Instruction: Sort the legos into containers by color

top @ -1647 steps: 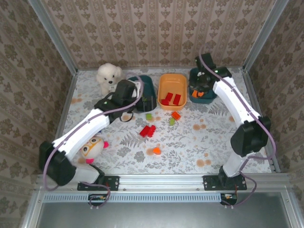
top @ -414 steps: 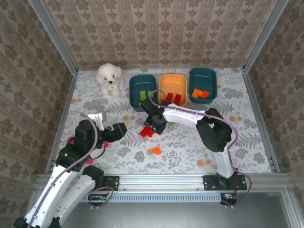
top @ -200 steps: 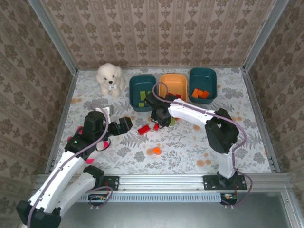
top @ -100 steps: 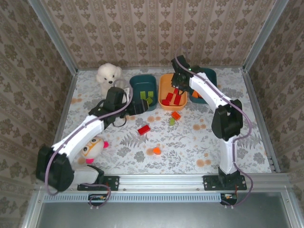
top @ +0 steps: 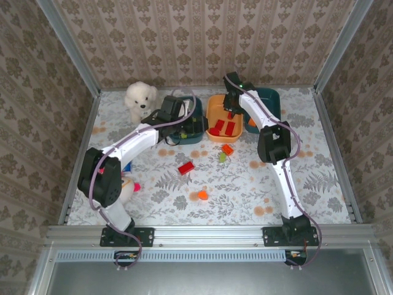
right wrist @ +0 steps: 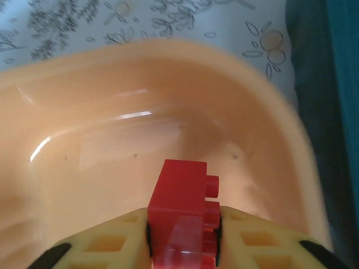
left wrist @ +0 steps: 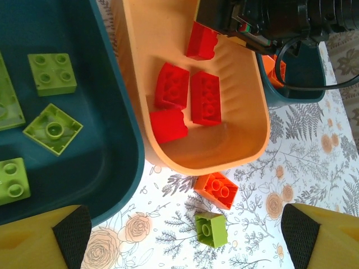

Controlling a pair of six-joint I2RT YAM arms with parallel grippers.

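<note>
Red lego (right wrist: 182, 213) — pinched in right gripper (right wrist: 183, 227), orange bin (right wrist: 112, 140) floor just beneath it. Open fully, straight drop, no sideways drag against bin wall. Left gripper (left wrist: 182, 235) spread wide, holding nothing — loose green lego (left wrist: 211, 228) below, between its fingers, likely next.

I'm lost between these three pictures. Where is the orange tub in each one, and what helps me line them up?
Top external: orange tub upper middle, under the right gripper.
Left wrist: top centre, curving down to the right.
Right wrist: its pale inner wall runs across the middle.
Shared landmark: the red brick in the right gripper, at the tub's end.
</note>
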